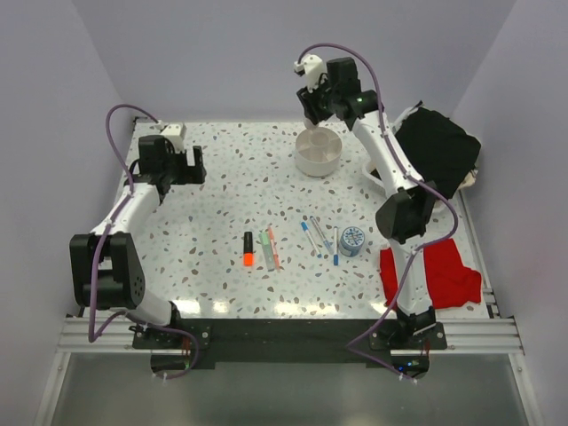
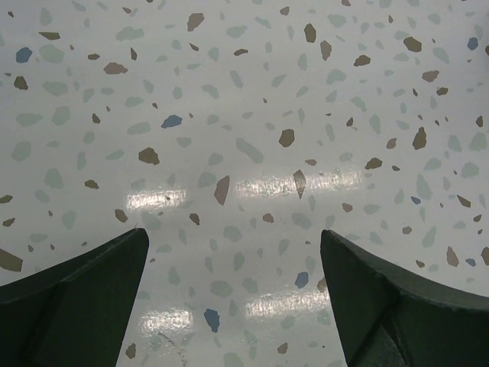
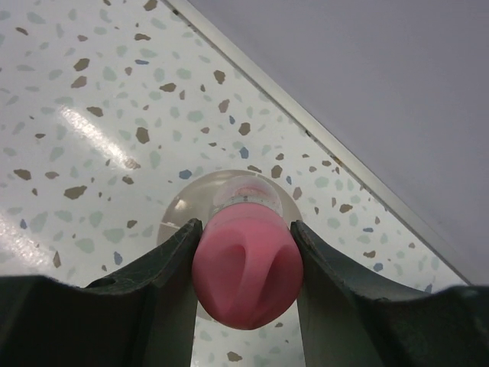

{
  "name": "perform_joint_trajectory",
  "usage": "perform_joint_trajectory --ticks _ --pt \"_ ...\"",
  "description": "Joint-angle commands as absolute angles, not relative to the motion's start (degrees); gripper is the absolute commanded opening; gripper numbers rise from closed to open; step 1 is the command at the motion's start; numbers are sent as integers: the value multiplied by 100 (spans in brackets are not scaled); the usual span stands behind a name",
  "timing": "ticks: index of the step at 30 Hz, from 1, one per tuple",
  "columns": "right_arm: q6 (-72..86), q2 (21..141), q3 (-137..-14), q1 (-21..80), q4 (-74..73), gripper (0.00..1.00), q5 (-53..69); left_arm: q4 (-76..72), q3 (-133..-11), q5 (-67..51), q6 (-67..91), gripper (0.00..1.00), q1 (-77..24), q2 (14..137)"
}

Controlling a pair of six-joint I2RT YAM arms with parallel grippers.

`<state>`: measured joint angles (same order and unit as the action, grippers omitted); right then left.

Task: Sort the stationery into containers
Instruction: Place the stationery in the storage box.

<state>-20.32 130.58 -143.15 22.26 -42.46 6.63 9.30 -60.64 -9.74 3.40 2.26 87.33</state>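
The right fingers (image 3: 174,264) are part-way closed around the pink-capped stubby stick (image 3: 246,271), one on each side of its cap, holding it in the air above the round white bowl (image 1: 315,165) at the far middle of the surface (image 1: 231,191). The left fingers (image 2: 76,298) are spread wide and hold nothing, over a bare patch at the far left. On the near middle of the surface lie the orange-and-black highlighter (image 1: 248,249), the thin pink and green pens (image 1: 271,248) just right of it, and the slim blue-and-white pens (image 1: 318,238) farther right, beside a small round blue item (image 1: 352,240). A red cloth (image 1: 435,271) lies at the near right.
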Motion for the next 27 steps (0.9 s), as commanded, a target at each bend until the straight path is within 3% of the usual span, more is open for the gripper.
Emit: perform_joint_trajectory --ticks 1,27 --pt "-1986 12709 -14414 2013 -4060 0 510 932 -6293 -888 290 100 158 8789" --pt "-1969 12761 -13896 1925 -4482 0 905 835 -6398 -809 308 100 53 9088"
